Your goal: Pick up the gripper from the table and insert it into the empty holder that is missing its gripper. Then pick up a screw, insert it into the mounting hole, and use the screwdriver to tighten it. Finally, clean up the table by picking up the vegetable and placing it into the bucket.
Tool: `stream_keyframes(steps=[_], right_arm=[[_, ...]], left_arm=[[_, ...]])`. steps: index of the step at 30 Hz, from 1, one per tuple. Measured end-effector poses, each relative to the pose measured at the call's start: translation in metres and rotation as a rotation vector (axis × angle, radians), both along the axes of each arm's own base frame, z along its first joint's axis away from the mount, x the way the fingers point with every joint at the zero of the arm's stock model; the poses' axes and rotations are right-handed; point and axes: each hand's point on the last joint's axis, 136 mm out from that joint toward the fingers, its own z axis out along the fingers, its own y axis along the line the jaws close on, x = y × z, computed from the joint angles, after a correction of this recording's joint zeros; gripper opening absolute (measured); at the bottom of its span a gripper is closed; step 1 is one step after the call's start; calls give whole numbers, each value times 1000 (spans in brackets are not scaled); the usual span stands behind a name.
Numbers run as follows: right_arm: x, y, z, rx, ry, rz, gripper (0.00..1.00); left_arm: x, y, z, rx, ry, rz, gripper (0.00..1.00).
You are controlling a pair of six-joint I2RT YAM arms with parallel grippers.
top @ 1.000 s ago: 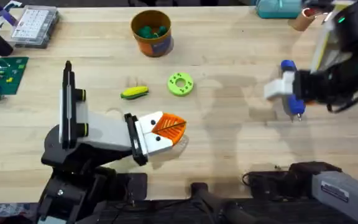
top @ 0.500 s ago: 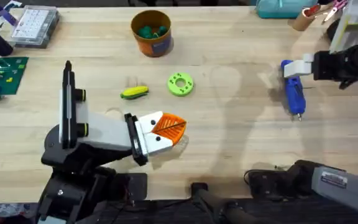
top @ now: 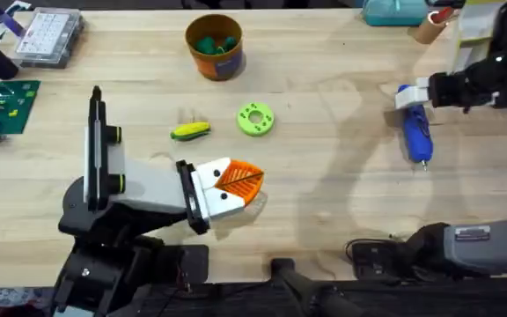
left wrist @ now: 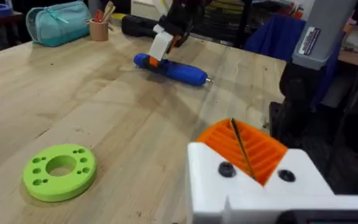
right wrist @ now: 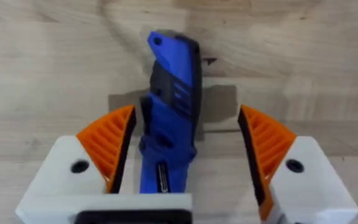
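Observation:
The white blocky holder (top: 143, 185) stands at the front left, with a white gripper with orange pads mounted on its end. That is my left gripper (top: 245, 179) (left wrist: 241, 149), shut on nothing. Small dark mounting holes (left wrist: 227, 169) show on its white block. On the table at the right lies the blue screwdriver (top: 416, 136) (right wrist: 173, 106) (left wrist: 173, 68). My right gripper (top: 412, 92) (right wrist: 185, 149) is open astride its rear end. The yellow vegetable (top: 190, 131) lies left of a lime-green ring (top: 255, 119) (left wrist: 59, 172). Farther back stands the orange bucket (top: 214, 60), with green pieces inside.
A clear parts box (top: 49, 35) and a green circuit board (top: 3, 101) sit at the far left. A teal pouch (top: 394, 11) (left wrist: 58, 22) and a cup of tools (top: 429, 26) (left wrist: 98, 28) stand at the back right. Bare wood lies between ring and screwdriver.
My right gripper moved over the rear end of the screwdriver, which stayed in place on the table. The holder, vegetable and bucket have not moved.

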Motion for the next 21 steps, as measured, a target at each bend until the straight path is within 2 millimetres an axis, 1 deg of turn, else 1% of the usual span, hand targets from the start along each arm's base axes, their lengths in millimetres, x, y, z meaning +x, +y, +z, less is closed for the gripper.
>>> stream_keyframes(steps=[5,9,21], right_arm=[[5,8,-21,55,29,41,982],[5,11,-32,77,47,57,982],[13,8,-34,64,32,80,982]], left_arm=[[0,0,0,0,0,0,14],[0,0,0,0,0,0,14],[0,0,0,0,0,0,14]])
